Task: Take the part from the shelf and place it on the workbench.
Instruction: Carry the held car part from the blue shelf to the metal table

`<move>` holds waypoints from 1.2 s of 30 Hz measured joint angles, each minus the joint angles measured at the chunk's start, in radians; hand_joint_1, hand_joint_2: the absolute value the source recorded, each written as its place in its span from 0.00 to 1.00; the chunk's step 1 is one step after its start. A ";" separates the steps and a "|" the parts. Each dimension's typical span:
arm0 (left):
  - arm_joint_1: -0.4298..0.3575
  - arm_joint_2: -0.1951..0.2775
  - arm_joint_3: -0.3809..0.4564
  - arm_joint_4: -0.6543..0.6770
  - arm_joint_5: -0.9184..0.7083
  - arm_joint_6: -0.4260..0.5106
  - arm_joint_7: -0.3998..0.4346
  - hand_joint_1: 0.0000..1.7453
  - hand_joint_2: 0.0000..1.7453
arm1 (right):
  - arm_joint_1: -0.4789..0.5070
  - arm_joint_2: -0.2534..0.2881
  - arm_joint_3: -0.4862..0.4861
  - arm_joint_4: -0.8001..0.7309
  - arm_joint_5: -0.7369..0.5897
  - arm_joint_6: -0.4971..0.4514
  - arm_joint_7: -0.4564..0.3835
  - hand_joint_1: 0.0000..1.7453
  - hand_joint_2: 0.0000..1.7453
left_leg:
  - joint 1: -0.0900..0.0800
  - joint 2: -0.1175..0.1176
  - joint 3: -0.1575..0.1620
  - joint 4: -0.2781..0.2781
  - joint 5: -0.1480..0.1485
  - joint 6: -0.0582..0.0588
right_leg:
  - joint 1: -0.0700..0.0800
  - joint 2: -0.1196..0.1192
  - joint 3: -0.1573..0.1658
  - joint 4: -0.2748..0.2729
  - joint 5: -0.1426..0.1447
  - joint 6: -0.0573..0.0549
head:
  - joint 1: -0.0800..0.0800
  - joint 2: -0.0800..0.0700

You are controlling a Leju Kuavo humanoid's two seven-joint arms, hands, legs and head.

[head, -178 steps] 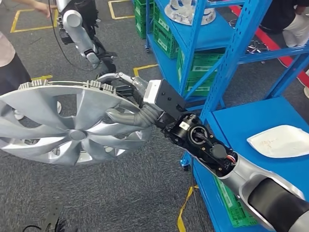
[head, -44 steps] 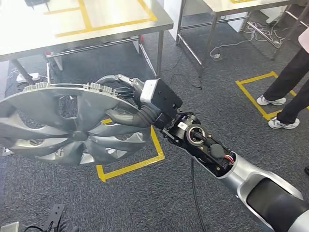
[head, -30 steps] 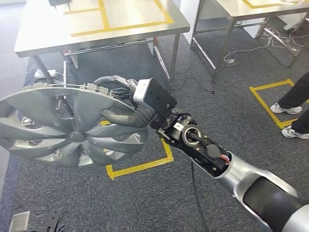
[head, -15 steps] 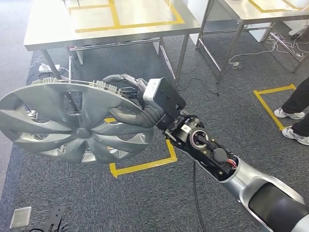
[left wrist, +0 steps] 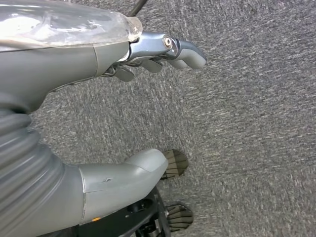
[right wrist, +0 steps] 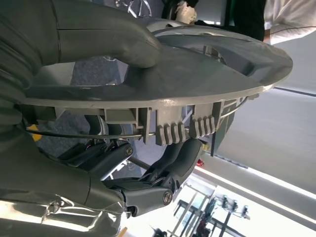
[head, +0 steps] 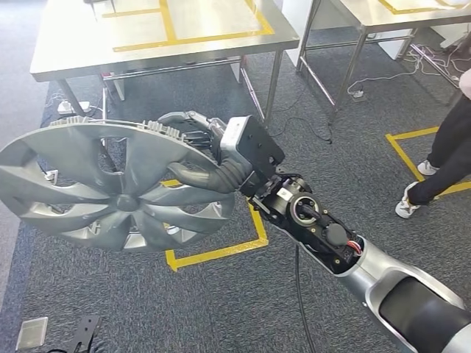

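I hold the silver wheel cover (head: 111, 191) in the right hand (head: 208, 158), thumb on the spoked face and fingers (right wrist: 175, 163) curled under the clipped rim. The right wrist view confirms the clamp at the cover's edge. The cover rides roughly level, out in front of the body above the grey carpet (head: 233, 294), not yet over any surface.

Since 5.9 s ago the whole scene has swung: the blue shelf has left the head view and the steel table (head: 161, 33) now lies ahead. That is camera motion from my turn, not movement of the part. Over the last half second the view has barely shifted, and the grasp looks unchanged.

I judge the pick complete and the transport well along; remaining work is closing on the table and setting the cover down flat.

The left hand (left wrist: 164, 49) hangs over the carpet, holding nothing, fingers loosely apart.

A person's leg (head: 438, 165) stands at the right, well apart.
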 joint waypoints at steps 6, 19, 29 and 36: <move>0.000 0.000 0.000 0.000 0.003 0.000 0.007 0.00 1.00 | -0.002 -0.008 0.000 0.000 -0.017 -0.004 -0.004 1.00 1.00 | 0.000 0.000 0.000 0.000 0.001 -0.001 | 0.000 0.000 -0.001 0.003 -0.001 -0.001 | 0.000 0.000; 0.001 0.000 0.000 0.000 0.006 0.000 0.011 0.00 1.00 | -0.003 -0.018 0.000 0.000 -0.023 -0.006 -0.006 1.00 1.00 | 0.002 0.000 0.000 0.000 0.001 -0.001 | 0.000 0.000 -0.001 0.003 -0.001 -0.001 | 0.000 0.000; 0.002 0.000 0.000 0.000 0.013 0.000 0.012 0.00 1.00 | -0.003 -0.024 0.000 0.000 -0.026 -0.006 -0.008 1.00 1.00 | 0.002 0.000 0.000 0.000 0.001 -0.001 | 0.000 0.000 -0.001 0.003 -0.001 -0.001 | 0.000 0.000; 0.003 0.000 0.000 0.000 0.015 0.001 0.012 0.00 1.00 | -0.003 -0.028 0.000 0.000 -0.027 -0.006 -0.008 1.00 1.00 | 0.002 0.000 0.000 0.000 0.001 -0.001 | 0.000 0.000 -0.001 0.003 -0.001 -0.001 | 0.000 0.000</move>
